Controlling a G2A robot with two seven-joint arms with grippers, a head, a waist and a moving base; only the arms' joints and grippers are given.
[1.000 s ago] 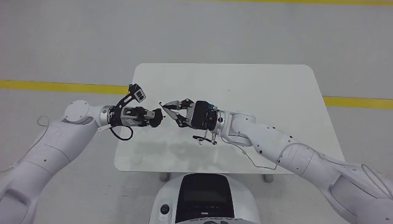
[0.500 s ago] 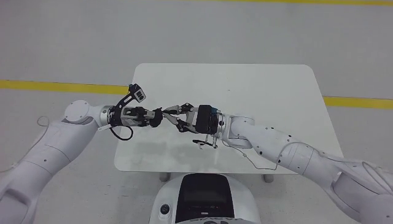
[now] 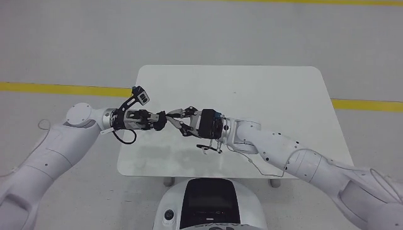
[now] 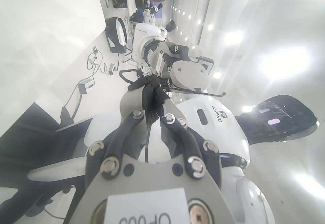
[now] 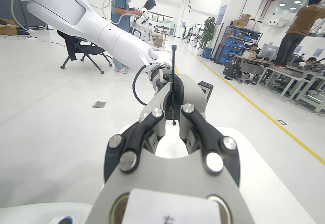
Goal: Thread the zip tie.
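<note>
A thin black zip tie (image 5: 174,70) stands upright, and its free end hangs between the fingers of my right gripper (image 5: 174,98). That gripper is shut on the strap. My left gripper (image 4: 152,100) is shut on the zip tie (image 4: 142,84), whose dark end pokes out past the fingertips. In the top view the two grippers meet tip to tip above the table's front left part, the left gripper (image 3: 161,120) against the right gripper (image 3: 174,120).
The white table (image 3: 252,91) lies under both arms. A yellow floor line (image 3: 50,88) runs past its sides. Black cables loop beside each wrist.
My right gripper has barely moved and is still shut on the zip tie. The left arm has stayed still.
</note>
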